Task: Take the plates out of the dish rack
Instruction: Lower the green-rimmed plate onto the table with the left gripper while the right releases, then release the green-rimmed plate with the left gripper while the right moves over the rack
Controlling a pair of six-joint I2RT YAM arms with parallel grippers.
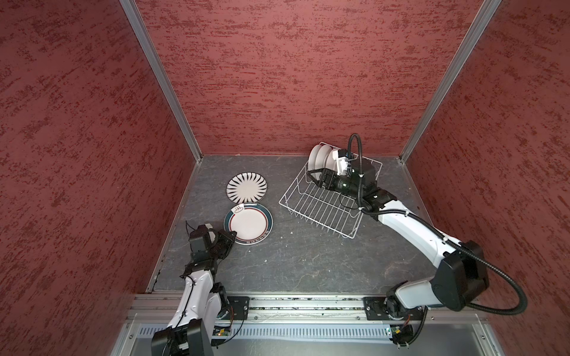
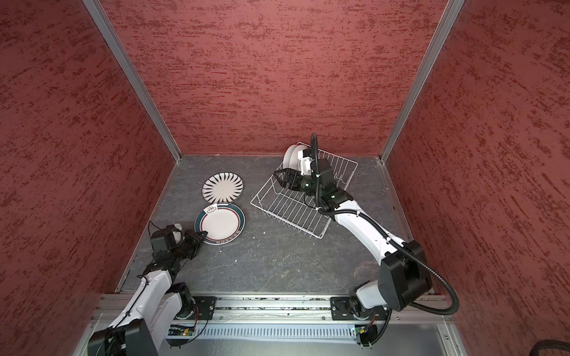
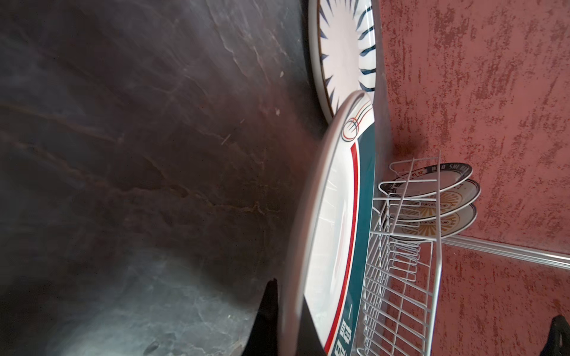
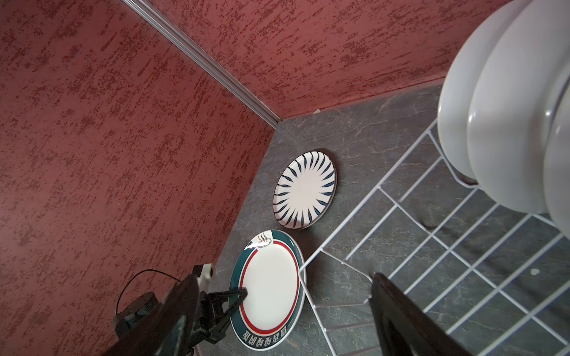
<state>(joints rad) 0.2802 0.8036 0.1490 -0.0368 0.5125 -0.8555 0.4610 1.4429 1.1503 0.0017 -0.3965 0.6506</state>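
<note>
Plates – five in all, round and white. Two are face up, one on the dark stone-look table (image 1: 293,262) and one held just above it, left of the dish rack (image 1: 320,212). The farther is the striped plate (image 1: 246,186), with black radial strokes around a bare centre. The nearer is the teal-rimmed plate (image 1: 248,223), which has a red inner ring, white lettering on the near rim and a small steaming-cup mark on the far rim. In both top views its far rim meets the striped plate's near edge.

The three racked plates (image 1: 322,158) stand on edge, close together, in the far left corner of the white wire rack. The top views see only their plain backs. The left wrist view catches their faces: one dark lettered rim (image 3: 444,172) and two orange sunbursts (image 3: 447,197). The rest of the rack is bare bars and prongs.

Left arm – folded low at the near left, wrist close to the table. The left gripper (image 1: 233,235) is pinched tight on the near rim of the teal-rimmed plate.

Right arm – stretched from the near right base across the rack, forearm above the bars. The right gripper (image 1: 312,177) points left, just in front of the standing plates, its jaws spread wide with nothing between them.
</note>
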